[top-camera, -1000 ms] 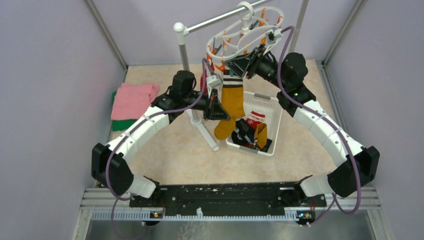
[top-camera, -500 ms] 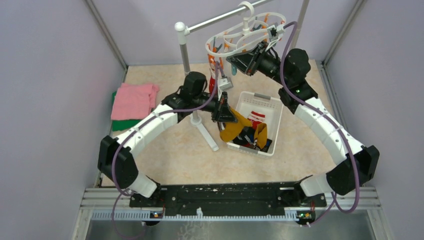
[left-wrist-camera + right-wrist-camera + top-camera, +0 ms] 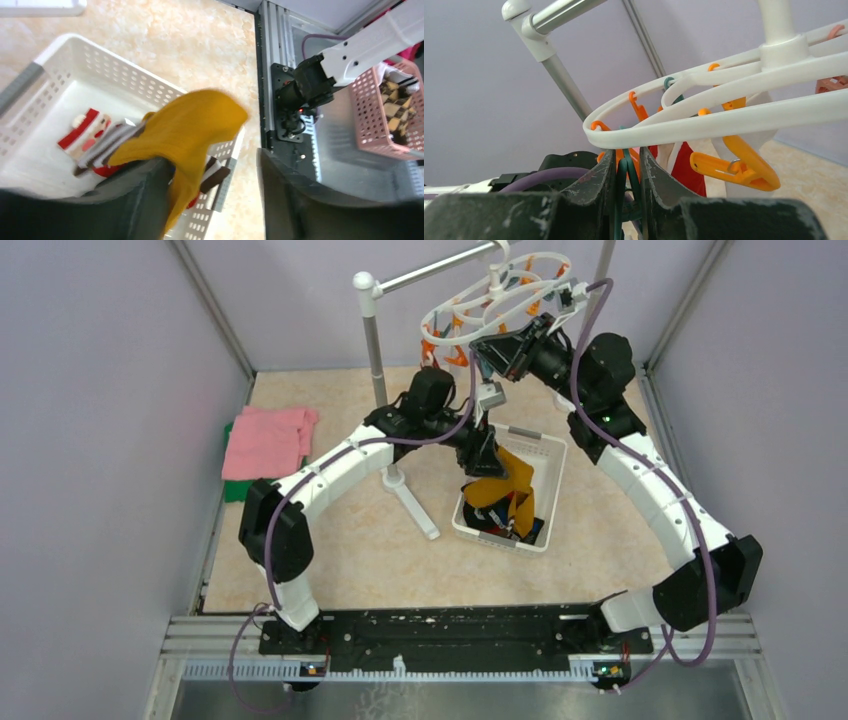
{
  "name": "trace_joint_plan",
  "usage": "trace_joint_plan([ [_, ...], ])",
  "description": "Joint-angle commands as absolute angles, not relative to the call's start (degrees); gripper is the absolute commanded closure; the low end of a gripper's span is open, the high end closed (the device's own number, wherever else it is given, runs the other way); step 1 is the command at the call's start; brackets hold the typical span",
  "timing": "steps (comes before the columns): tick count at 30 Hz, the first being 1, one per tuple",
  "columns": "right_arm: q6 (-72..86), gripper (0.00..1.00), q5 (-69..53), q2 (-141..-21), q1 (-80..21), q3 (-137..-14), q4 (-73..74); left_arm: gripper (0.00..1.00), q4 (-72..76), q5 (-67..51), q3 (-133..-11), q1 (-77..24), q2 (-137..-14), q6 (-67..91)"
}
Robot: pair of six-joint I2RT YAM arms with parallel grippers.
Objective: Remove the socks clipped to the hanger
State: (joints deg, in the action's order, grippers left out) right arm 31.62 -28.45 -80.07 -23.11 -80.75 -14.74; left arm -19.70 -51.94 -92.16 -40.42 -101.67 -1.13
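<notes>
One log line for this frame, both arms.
left gripper: open over white basket | mustard sock: loose, not pinched | right gripper: shut on teal clip of hanger

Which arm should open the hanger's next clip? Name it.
Right. Right fingers pinch a teal clip under the hanger; left fingers hang open over the basket, beside the mustard sock.

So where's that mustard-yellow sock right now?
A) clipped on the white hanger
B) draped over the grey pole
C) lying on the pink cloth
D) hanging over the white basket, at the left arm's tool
D: the mustard-yellow sock droops over the white basket right at the left tool, clear of the hanger's clips; in the left wrist view it hangs beside one finger above the basket.
</notes>
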Motion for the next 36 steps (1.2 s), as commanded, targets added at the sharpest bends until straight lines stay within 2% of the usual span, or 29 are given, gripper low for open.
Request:
trace_joint_plan([
  [1,32.70,0.95,-30.23,-79.97,-24.24,-82.11,-12.53,0.06,-17.16,-51.86,-91.78,-42.45,-100.58,-4.79],
  [2,32.70,0.95,-30.23,-79.92,-24.24,-82.10,-12.42,0.02,-17.27,-51.37,-89.31,-42.45,-99.31,-5.49],
  [3,32.63,0.96,-30.23,-79.83,-24.20,-82.06,-12.31,0.01,-17.45,-50.85,-87.04,-42.45,-97.80,-6.01],
  [11,32.08,0.96,-29.89,-79.09,-23.97,-81.20,-11.52,0.01,-29.44,-46.86,-78.39,-41.88,-85.70,-13.85],
  [20,30.78,0.97,-29.45,-75.97,-22.96,-79.29,-8.23,0.01,-31.50,-36.19,-72.33,-35.19,-75.28,-11.38],
  [24,29.79,0.97,-29.27,-72.81,-20.78,-76.88,-6.21,0.01,-29.46,-32.25,-74.37,-34.17,-75.84,-10.97],
  [36,28.60,0.97,-28.80,-69.43,-14.36,-75.56,-2.57,0.01,-20.35,-34.81,-80.85,-31.48,-84.44,-6.42],
])
